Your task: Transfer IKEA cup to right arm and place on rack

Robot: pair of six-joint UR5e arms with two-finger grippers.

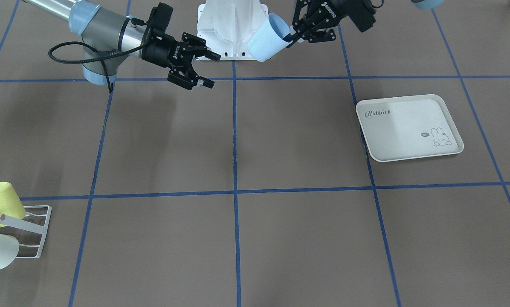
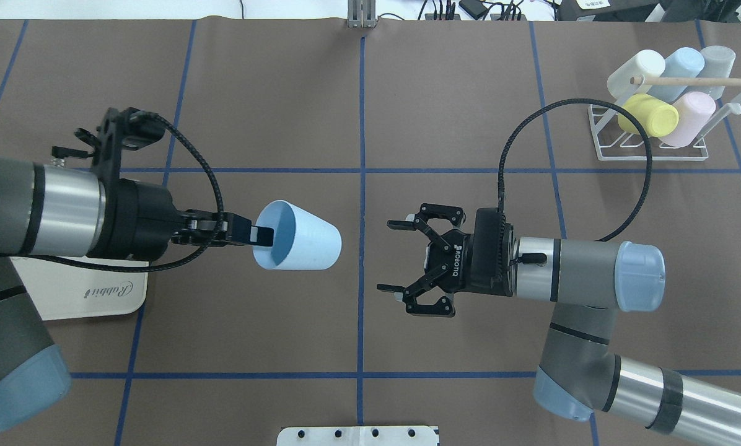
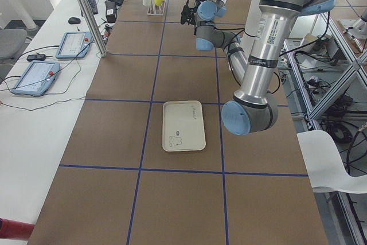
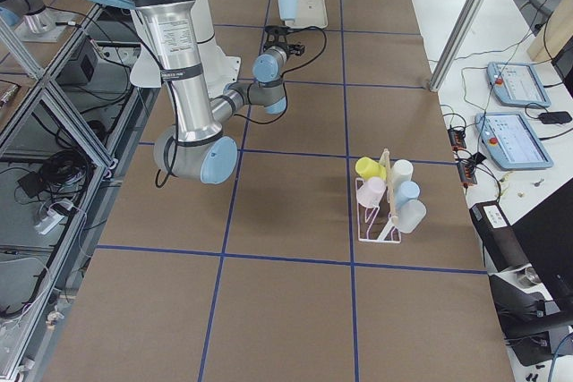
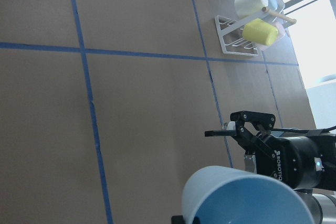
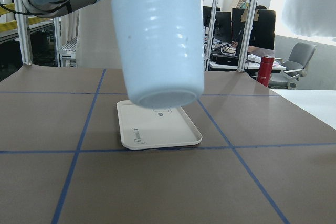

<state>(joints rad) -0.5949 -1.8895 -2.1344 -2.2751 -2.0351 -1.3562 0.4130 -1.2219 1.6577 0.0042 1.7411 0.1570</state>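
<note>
The light-blue IKEA cup point(image 2: 299, 236) hangs in the air on its side, its closed bottom toward my right arm. My left gripper point(image 2: 260, 235) is shut on the cup's rim, one finger inside the mouth. In the front-facing view the cup point(image 1: 268, 38) and left gripper point(image 1: 295, 36) are at the top. My right gripper point(image 2: 386, 255) is open and empty, facing the cup's bottom with a gap between them; it also shows in the front-facing view point(image 1: 212, 69). In the right wrist view the cup point(image 6: 160, 40) is straight ahead. The white wire rack point(image 2: 652, 152) stands at the far right.
The rack holds several cups: a yellow cup point(image 2: 649, 118), a pink cup point(image 2: 692, 114), and white, blue and grey ones behind. The cream rabbit-print tray point(image 1: 408, 128) lies flat under my left arm's side. Blue tape lines cross the brown table.
</note>
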